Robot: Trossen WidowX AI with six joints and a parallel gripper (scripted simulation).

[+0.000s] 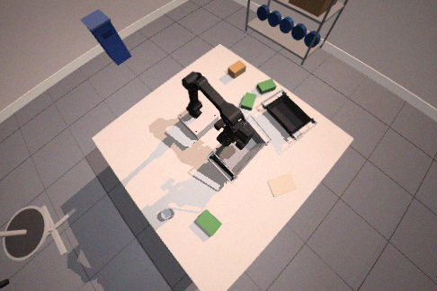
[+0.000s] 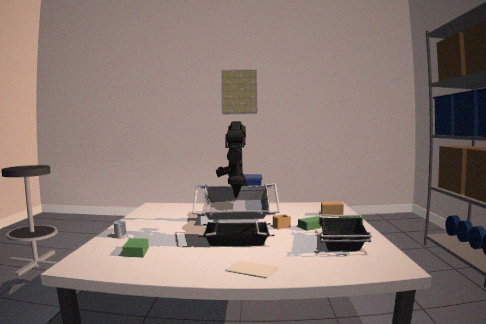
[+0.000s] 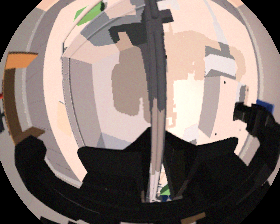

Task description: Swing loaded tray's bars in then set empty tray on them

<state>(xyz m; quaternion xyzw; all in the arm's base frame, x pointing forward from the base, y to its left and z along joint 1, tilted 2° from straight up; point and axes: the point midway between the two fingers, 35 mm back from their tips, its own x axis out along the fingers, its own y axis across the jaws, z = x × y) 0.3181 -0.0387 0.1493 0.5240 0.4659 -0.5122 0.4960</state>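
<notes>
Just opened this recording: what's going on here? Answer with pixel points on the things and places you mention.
The arm's claw [image 1: 238, 137] [image 2: 236, 194] [image 3: 153, 129] is shut on a wall of a grey tray [image 1: 258, 148] [image 2: 234, 216] [image 3: 158, 100], holding it up off the table. In the exterior view, a black tray [image 1: 221, 166] [image 2: 236, 236] shows just below it. Another black tray [image 1: 279, 121] [image 2: 344, 243] stands off to the side. The grey tray has yet to be set down and released.
</notes>
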